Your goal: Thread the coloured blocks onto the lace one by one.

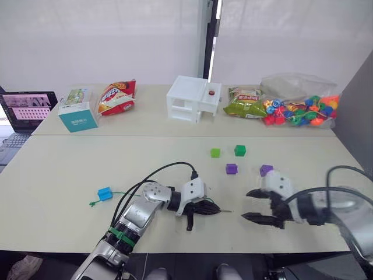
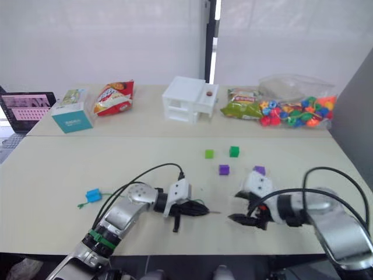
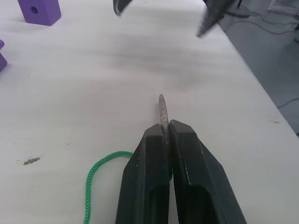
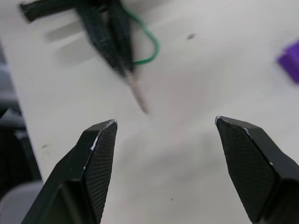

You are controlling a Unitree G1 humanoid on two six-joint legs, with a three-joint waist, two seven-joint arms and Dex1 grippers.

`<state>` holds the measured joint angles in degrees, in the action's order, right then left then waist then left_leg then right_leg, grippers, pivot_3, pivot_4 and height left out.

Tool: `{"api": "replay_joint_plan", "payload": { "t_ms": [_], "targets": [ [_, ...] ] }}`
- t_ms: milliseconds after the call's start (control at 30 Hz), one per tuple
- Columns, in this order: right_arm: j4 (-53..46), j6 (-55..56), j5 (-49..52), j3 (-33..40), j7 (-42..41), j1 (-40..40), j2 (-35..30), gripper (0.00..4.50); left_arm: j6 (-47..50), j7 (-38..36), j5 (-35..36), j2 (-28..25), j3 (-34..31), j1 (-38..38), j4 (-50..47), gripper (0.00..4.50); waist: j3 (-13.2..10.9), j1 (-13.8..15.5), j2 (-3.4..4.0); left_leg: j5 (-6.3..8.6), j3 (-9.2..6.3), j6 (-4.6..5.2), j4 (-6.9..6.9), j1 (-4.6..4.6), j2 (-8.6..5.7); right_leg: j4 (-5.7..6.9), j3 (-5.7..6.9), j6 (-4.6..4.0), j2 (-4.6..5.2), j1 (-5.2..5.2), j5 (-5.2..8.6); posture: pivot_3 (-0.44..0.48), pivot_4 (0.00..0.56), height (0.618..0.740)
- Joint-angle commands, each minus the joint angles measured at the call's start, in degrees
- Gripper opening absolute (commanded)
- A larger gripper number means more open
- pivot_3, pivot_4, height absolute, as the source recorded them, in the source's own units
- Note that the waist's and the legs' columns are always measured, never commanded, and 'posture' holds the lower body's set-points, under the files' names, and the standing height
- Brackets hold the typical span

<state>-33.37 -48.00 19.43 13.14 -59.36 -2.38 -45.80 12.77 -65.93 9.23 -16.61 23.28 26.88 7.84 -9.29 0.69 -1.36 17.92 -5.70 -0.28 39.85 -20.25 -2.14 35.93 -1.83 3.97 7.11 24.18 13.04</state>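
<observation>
Green lace (image 3: pixel 93 179) trails across the pale bench (image 1: pixel 70 175), its stiff pale tip pinched between the pressed-together fingers of the left gripper (image 1: pixel 217 211) at lower centre of the frame. Facing it, lower right, the right gripper (image 1: pixel 251 205) hangs spread wide and holds nothing. The bright blue block (image 1: pixel 105 193) sits on the lace at lower left (already threaded, it seems), while two purple blocks (image 1: pixel 231 168) and two green blocks (image 1: pixel 239 150) lie loose at centre right.

Left hand (image 3: pixel 164 135) pinches the lace (image 3: pixel 96 182) by its stiff tip; purple block (image 3: pixel 39 10) beyond
</observation>
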Motion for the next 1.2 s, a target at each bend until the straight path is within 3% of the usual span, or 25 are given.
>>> {"api": "replay_joint_plan", "payload": {
  "t_ms": [33, 200, 467, 700, 833, 1200],
  "targets": [
    [-3.3, 3.9, 2.5, 11.2, 12.1, 2.9, 11.3, 3.34, 0.1, -0.6, 2.1, 0.4, -1.2, 0.0, -1.4, 0.0, 0.0, 0.0, -0.01, 0.0, 0.0, 0.0, 0.01, 0.03, 0.02, 0.02, 0.0, 0.0, -0.02, -0.02, 0.0, 0.0, 0.15, 0.74],
    [-2.5, 13.2, -2.0, 13.8, 25.6, 9.7, 24.0, 3.34, 0.6, -0.4, 2.2, 0.6, -1.0, 0.1, -1.3, 0.0, 0.0, -0.1, 0.09, -0.02, 0.0, -0.03, 0.0, 0.04, -0.01, 0.1, -0.06, 0.0, -0.01, 0.02, 0.0, 0.0, 0.15, 0.74],
    [4.7, 24.6, -7.3, 8.0, 37.2, 13.4, 34.3, 3.34, 0.9, -0.4, 2.4, 0.4, -0.9, -0.1, -2.3, 0.0, 0.1, -1.0, 0.21, -0.03, 0.03, -0.05, -0.04, 0.1, 0.0, 0.14, -0.09, 0.0, -0.02, 0.03, 0.0, 0.0, 0.15, 0.74],
    [11.4, 29.1, -8.5, 6.2, 40.7, 12.6, 34.4, 3.34, 1.6, 1.0, 2.5, 0.2, -1.3, -1.1, -3.8, 0.0, 0.1, -1.4, 0.27, -0.03, 0.03, -0.05, -0.05, 0.11, -0.01, 0.13, -0.12, 0.0, -0.02, 0.02, 0.0, 0.0, 0.15, 0.74],
    [19.0, 31.0, -10.7, 2.1, 39.1, 8.5, 31.5, 3.34, 3.1, 1.7, 2.3, -0.4, -1.1, -1.7, -4.8, 0.0, 0.1, -1.7, 0.28, -0.03, 0.06, -0.05, -0.04, 0.13, -0.01, 0.12, -0.16, 0.0, -0.03, 0.01, 0.0, 0.0, 0.15, 0.74],
    [31.6, 32.3, -9.7, 0.3, 40.1, -2.9, 30.0, 3.34, 4.5, 3.4, 2.4, -1.2, -1.4, -2.6, -6.4, 0.0, 0.1, -2.1, 0.27, -0.03, 0.15, -0.04, -0.06, 0.31, 0.05, 0.15, -0.3, -0.02, -0.12, -0.08, -0.01, 0.0, 0.15, 0.74]
  ]
}}
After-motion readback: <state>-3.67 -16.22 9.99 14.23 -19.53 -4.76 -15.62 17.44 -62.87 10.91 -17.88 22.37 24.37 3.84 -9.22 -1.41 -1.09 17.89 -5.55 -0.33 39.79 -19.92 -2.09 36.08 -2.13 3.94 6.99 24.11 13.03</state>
